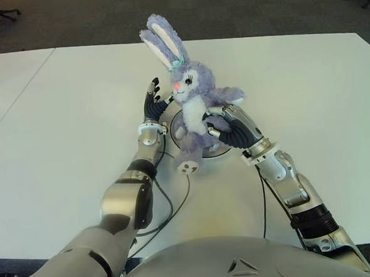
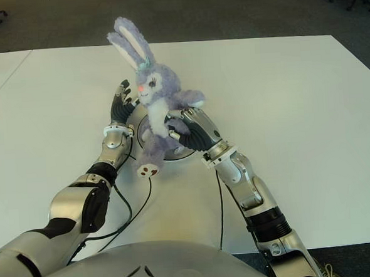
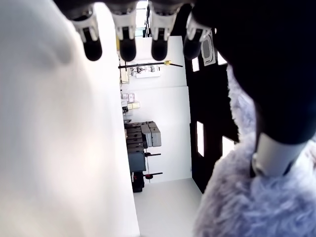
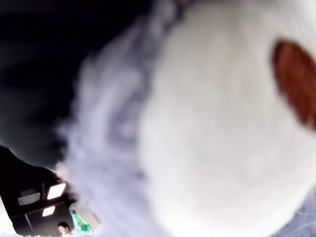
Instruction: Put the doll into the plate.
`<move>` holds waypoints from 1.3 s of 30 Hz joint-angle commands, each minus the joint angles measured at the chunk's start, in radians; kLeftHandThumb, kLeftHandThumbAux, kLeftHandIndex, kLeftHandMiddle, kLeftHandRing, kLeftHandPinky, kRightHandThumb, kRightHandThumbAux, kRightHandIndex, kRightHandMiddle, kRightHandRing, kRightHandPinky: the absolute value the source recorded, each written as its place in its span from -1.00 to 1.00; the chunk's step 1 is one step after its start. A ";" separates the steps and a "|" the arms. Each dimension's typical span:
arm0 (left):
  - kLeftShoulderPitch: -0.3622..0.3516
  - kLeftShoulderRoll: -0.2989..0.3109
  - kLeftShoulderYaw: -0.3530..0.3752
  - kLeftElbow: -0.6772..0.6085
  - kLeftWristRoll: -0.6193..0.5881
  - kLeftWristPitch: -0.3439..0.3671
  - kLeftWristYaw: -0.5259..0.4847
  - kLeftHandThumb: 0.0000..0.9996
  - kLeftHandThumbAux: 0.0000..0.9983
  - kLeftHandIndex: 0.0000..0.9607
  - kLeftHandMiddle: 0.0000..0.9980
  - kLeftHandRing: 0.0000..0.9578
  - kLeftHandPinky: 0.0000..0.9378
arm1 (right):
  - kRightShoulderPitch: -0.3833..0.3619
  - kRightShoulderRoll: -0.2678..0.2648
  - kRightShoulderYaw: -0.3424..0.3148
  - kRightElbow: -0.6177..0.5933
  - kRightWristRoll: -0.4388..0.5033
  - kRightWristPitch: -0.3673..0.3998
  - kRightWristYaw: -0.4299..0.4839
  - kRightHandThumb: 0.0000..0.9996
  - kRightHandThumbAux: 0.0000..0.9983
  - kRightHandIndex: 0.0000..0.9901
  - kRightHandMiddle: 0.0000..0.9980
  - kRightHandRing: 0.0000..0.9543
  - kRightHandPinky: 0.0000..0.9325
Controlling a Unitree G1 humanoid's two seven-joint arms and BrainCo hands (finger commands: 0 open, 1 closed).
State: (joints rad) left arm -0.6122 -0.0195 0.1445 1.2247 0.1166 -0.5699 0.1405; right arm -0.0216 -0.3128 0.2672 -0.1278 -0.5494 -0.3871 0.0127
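Observation:
A purple plush bunny doll with long ears stands upright at the table's middle, over a round silvery plate, one foot hanging past the plate's near rim. My right hand is shut around the doll's body from the right; its wrist view is filled with the doll's fur. On the doll's left, my left hand is open with straight fingers, and its thumb touches the fur.
The white table stretches wide on both sides, and a second white table adjoins it at the left. Black cables trail along both forearms. Dark carpet lies beyond the far edge.

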 commanded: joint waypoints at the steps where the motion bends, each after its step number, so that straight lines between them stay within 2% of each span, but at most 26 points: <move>1: 0.216 -0.017 0.009 0.126 -0.012 0.090 -0.058 -1.00 0.26 -0.94 -0.89 -0.91 -0.90 | 0.033 0.002 0.024 0.024 -0.010 -0.004 0.004 0.41 0.44 -0.12 0.80 0.87 0.90; 11: 0.198 0.018 0.028 0.136 -0.021 0.111 -0.056 -1.00 0.04 -1.00 -0.95 -0.96 -1.00 | 0.057 0.006 0.022 0.048 0.030 -0.012 -0.005 0.40 0.44 -0.12 0.80 0.87 0.91; 16: 0.203 0.020 0.028 0.132 -0.024 0.095 -0.063 -1.00 -0.03 -1.00 -0.96 -0.98 -1.00 | 0.050 0.014 0.024 0.085 0.052 -0.043 -0.020 0.41 0.44 -0.12 0.80 0.87 0.90; 28: 0.203 0.031 0.060 0.138 -0.049 0.119 -0.108 -1.00 -0.01 -1.00 -0.98 -1.00 -0.99 | 0.050 0.023 0.024 0.145 0.065 -0.091 -0.051 0.40 0.44 -0.12 0.77 0.85 0.89; 39: 0.211 0.038 0.043 0.132 -0.031 0.099 -0.098 -1.00 -0.02 -1.00 -0.97 -0.99 -0.98 | 0.058 0.020 0.024 0.171 0.053 -0.107 -0.074 0.40 0.44 -0.11 0.75 0.85 0.89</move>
State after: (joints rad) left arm -0.6096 0.0126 0.1837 1.2247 0.0780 -0.5778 0.0530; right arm 0.0046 -0.2901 0.2784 -0.0046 -0.4848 -0.5018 -0.0750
